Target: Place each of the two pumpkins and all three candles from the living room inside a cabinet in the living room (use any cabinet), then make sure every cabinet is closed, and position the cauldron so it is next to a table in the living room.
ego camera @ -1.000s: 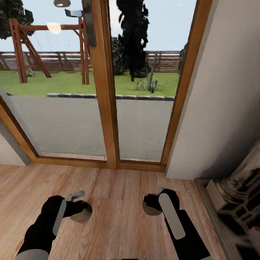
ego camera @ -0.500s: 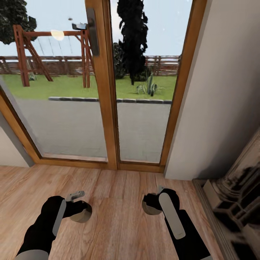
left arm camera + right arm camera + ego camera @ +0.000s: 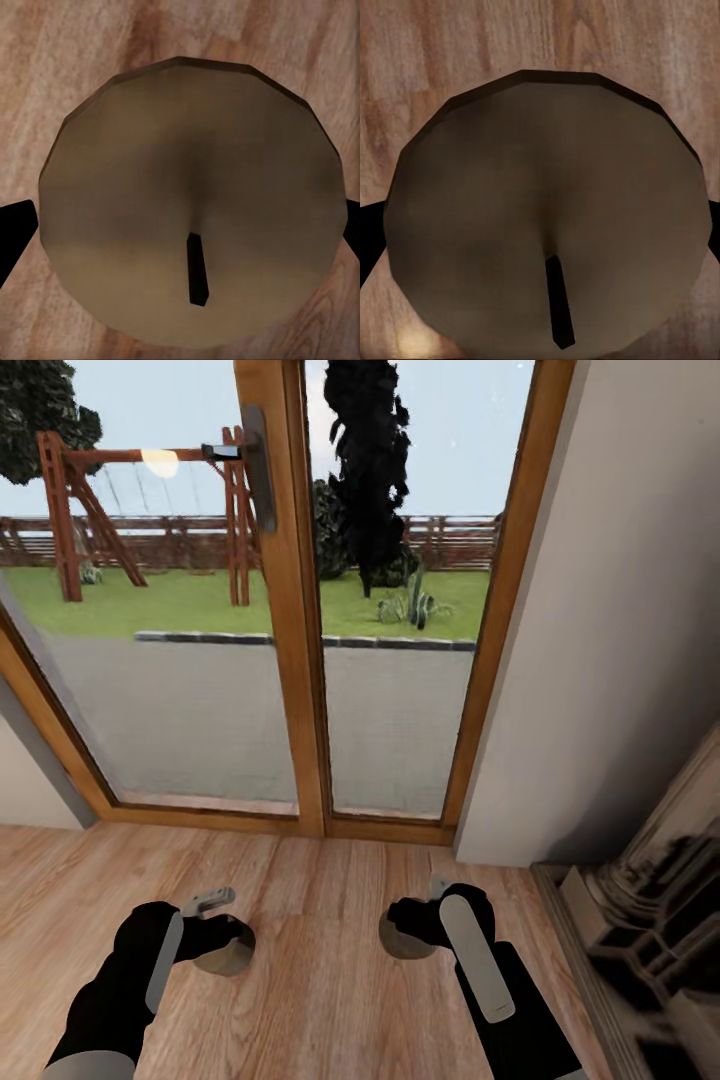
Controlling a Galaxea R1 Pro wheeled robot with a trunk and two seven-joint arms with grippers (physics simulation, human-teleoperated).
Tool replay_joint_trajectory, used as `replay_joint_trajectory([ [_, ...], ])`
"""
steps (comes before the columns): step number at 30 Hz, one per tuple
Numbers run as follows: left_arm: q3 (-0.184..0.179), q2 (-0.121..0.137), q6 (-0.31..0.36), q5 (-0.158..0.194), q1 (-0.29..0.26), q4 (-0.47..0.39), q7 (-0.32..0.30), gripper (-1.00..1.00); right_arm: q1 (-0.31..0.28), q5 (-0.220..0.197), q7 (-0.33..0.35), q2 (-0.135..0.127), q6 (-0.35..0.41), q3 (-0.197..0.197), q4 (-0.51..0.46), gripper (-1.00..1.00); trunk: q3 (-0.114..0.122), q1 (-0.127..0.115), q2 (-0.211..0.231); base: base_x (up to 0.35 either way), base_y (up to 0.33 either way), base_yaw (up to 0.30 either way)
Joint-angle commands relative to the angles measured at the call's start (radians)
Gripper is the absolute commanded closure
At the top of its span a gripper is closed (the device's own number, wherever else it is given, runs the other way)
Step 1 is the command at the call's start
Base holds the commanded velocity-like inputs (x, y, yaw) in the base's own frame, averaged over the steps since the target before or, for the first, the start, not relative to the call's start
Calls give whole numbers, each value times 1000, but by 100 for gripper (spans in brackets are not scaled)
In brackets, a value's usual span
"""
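Candles, two of them, one in each gripper, both carried above the wooden floor (image 3: 320,1000).

Head view: left gripper (image 3: 218,932) at 7 o'clock, clenched on a tan-grey candle (image 3: 226,958). Right gripper (image 3: 415,922) at 5 o'clock, clamped on the second candle (image 3: 398,944). Both stubby cylinders upright, long axis vertical, hanging below the fingers. At 12 o'clock a glazed door (image 3: 290,660) in a wood frame, with lawn and a swing frame beyond the glass. At 2 o'clock a plain wall (image 3: 620,660). At 4 o'clock a dark ornate piece (image 3: 650,920) against that wall, too murky to name.

Left wrist view: looking straight down on the candle's flat round top (image 3: 187,195), dark wick (image 3: 196,268) off centre. Black fingers (image 3: 15,234) pressing the rim from opposite sides, at 9 and 3 o'clock of the disc. Floor planks around it.

Right wrist view: the same picture. Round top (image 3: 547,210), wick (image 3: 556,298), black fingers (image 3: 369,232) gripping at 9 and 3 o'clock.

Judged from this: both grasps centred across the width, neither arm nearer a goal. Facing the door, so a turn toward the cabinet needed first. With both hands full, one candle probably to be set down before any drawer can be pulled open.
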Motion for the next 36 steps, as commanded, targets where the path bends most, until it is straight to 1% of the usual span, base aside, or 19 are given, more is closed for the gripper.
replay_joint_trajectory([
  [1, 0, 1, 0, 0, 0, 0, 0, 100, 0, -3, 1, 0, 0, 1, 1, 100, 3, -4, 7, 0, 0, 0],
  [19, -2, -2, 2, -1, 0, 0, 0, 100, 1, -11, 2, 0, 0, 2, 15, 100, 60, -73, 133, 0, 0, 0],
  [25, -7, -6, 0, -3, 0, 0, 1, 100, 1, -15, 3, 0, 1, -4, 15, 100, 78, -96, 175, 0, 0, 0],
  [36, -5, -5, 1, -2, 0, 0, 1, 100, 1, -15, 2, 0, 2, -8, 15, 100, 113, -138, 252, -6, 0, 0],
])
